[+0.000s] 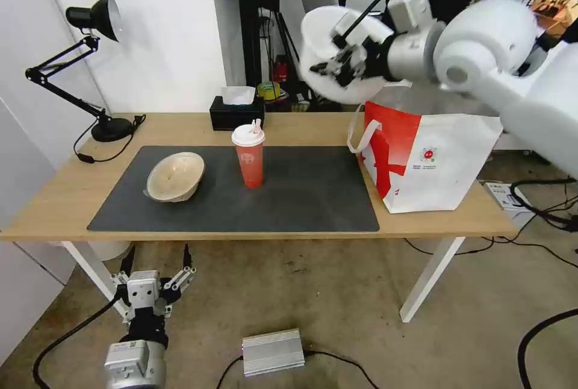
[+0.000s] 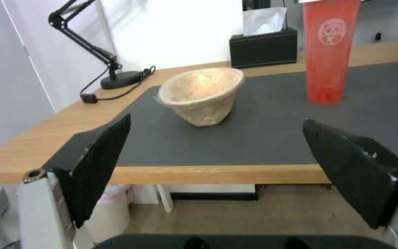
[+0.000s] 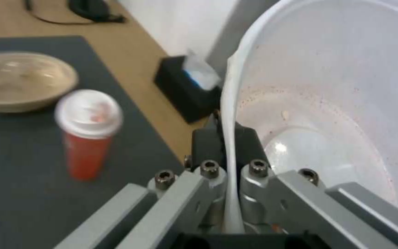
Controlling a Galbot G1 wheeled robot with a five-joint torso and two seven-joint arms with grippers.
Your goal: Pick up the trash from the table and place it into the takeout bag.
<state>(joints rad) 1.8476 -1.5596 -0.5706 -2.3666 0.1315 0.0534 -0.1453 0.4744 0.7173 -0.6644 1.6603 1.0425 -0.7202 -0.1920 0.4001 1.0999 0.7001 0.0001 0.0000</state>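
Above takeout bag: right gripper pinching white bowl | table, concrete floor

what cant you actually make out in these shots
- Inside of the takeout bag: head view, hidden by its own walls and the right arm.
- Cup lid: left wrist view, cut off by the edge.
- White bowl far rim: head view, behind the right gripper.
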